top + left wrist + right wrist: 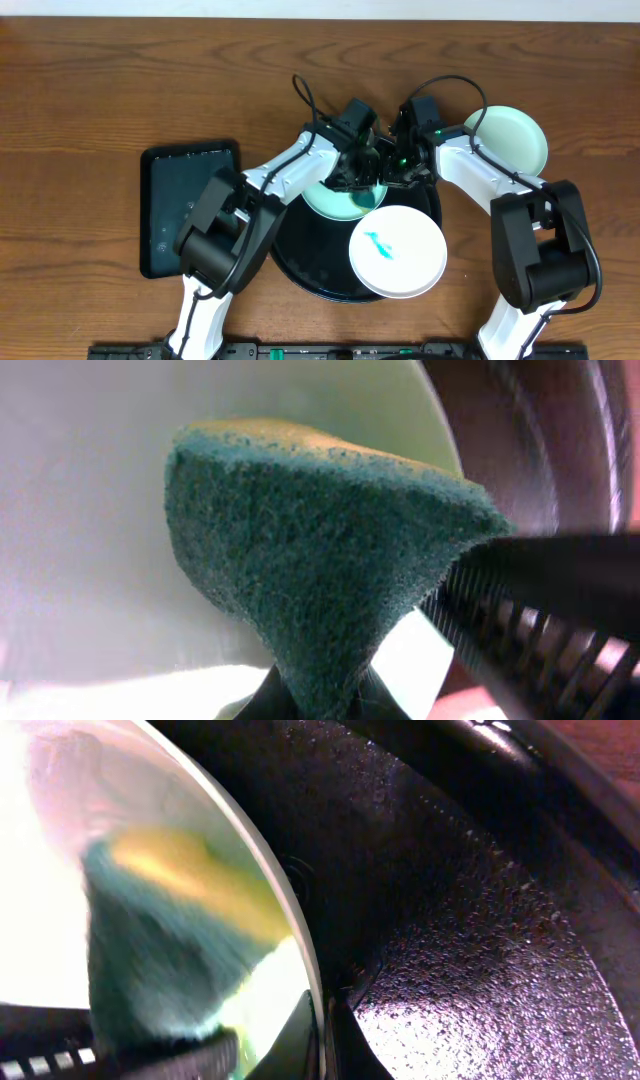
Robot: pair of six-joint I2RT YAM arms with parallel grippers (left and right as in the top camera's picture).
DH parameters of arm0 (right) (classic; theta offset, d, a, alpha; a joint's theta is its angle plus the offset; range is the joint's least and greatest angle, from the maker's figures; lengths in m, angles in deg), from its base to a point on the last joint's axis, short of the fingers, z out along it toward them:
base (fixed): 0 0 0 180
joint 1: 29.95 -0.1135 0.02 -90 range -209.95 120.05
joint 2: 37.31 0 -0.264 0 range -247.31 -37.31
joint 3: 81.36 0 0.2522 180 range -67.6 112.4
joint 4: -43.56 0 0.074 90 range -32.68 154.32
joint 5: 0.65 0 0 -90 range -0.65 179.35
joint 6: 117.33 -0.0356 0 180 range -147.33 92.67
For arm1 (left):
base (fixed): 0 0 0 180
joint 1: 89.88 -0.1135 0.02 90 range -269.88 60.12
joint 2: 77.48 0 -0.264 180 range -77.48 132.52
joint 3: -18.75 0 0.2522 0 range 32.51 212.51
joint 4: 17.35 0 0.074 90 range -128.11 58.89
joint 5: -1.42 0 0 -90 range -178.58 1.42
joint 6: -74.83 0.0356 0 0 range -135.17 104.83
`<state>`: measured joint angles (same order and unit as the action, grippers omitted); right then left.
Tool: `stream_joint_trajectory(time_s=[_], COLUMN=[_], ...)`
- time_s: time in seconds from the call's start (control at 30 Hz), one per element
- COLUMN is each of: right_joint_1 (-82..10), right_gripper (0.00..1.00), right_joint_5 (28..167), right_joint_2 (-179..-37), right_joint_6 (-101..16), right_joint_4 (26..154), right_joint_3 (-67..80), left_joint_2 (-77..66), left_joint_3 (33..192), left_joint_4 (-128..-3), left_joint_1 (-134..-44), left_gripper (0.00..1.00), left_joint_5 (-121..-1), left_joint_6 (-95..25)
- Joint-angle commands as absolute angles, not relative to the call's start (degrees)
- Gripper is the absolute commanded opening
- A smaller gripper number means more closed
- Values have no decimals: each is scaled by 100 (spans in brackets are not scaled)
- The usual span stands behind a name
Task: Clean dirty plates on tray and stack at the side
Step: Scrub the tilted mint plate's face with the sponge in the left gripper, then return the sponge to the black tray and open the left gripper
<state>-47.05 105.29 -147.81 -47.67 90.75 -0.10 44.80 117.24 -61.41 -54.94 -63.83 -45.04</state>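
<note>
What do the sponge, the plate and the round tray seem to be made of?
Sponge: likely foam, coarse fuzzy green scouring face, yellow layer behind.
Plate: smooth, shiny; ceramic or melamine, unclear.
Tray: black, pebbled, slightly glossy; probably plastic or coated metal.

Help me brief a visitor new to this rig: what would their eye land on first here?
Both arms meet over the far side of the round black tray, where the left gripper holds a green sponge to a mint-green plate whose rim the right gripper pinches. Next comes the white plate at the tray's near right, a teal smear at its centre.
</note>
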Motion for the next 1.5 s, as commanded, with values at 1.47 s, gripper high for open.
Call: stream_joint_trajectory(time_s=[1.47], right_joint_1=[-4827], right_gripper=[1], right_joint_5=[10608], right_joint_2=[-14870], right_joint_6=[-4677], right_joint_4=[9123], right_joint_3=[-53], left_joint_2=[1582], left_joint_3=[11674], left_joint_4=[-9112], left_joint_1=[-7857], left_gripper=[7], left_joint_5=[-8673], left_joint_6=[-3802])
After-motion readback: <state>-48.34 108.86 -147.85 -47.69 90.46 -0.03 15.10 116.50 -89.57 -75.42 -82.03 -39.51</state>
